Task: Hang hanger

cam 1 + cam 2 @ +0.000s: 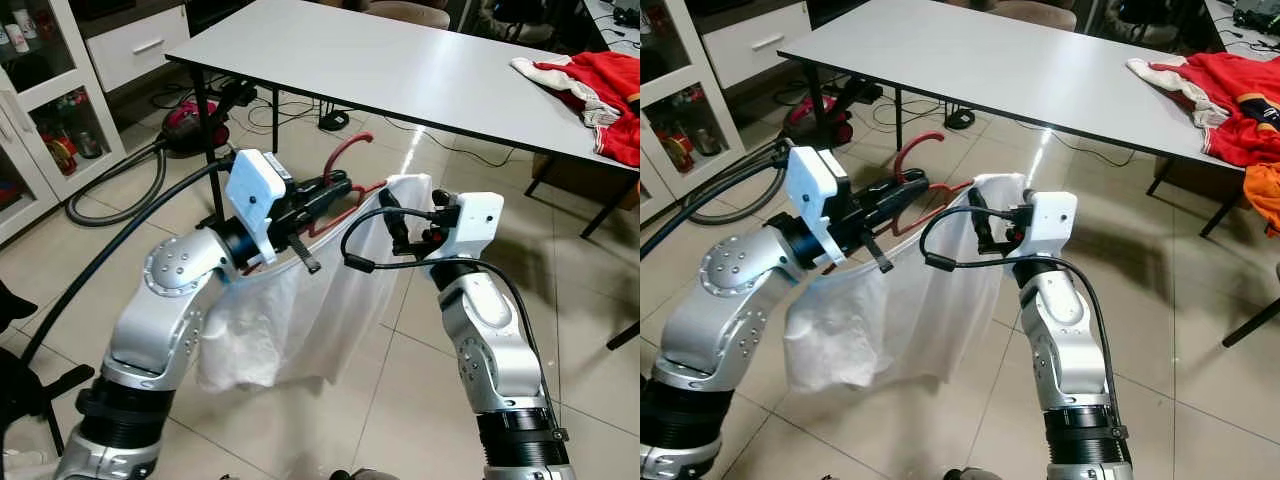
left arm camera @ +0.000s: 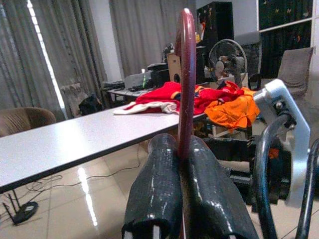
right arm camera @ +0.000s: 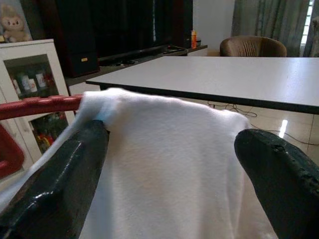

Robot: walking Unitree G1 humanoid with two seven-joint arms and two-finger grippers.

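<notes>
Red hanger point(image 1: 345, 160) clamped in your left hand point(image 1: 325, 195); right hand point(image 3: 169, 164) spread open, apparently touching white garment point(image 1: 290, 310).

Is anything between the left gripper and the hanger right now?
No. The left gripper is shut directly on the red hanger at its hook, as the left wrist view shows. The white garment hangs below from it, and the right gripper is at the cloth's far shoulder.
</notes>
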